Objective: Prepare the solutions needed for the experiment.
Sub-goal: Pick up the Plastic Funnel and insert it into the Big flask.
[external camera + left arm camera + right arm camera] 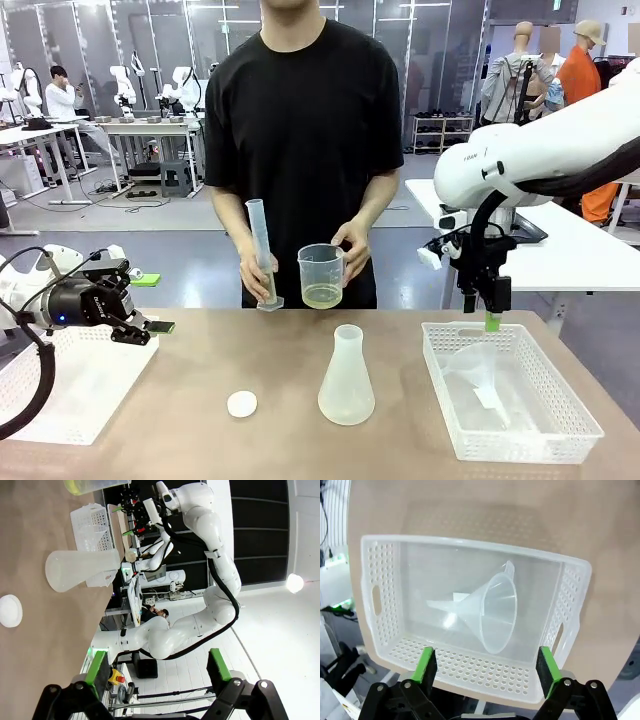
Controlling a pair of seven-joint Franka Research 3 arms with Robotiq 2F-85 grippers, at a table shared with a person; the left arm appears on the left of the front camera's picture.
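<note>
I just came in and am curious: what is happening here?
A person holds a clear plastic measuring cylinder and a clear beaker of pale yellow-green liquid. A whitish plastic conical flask stands on the table. The right arm, jaws open, hangs above a white perforated basket holding a clear funnel.

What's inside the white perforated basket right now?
The basket holds a clear funnel lying on its side; a small white patch, partly covered by its spout, is unidentifiable.

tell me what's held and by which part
Robot jaws: open, empty. The person holds the measuring cylinder low on its tube, the beaker by its side.
</note>
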